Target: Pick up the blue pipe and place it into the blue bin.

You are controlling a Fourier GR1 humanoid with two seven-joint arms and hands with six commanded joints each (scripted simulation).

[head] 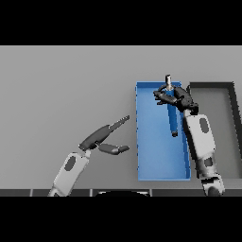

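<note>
We see the right hand (176, 98) over the far end of the blue bin (151, 165), its fingers curled round the upper part of the blue pipe (173, 120) (a grey tip pokes out above them). The pipe's blue length hangs below the fingers over the bin's inside. The left hand (105, 136) hovers left of the bin, fingers straight, thumb apart.
</note>
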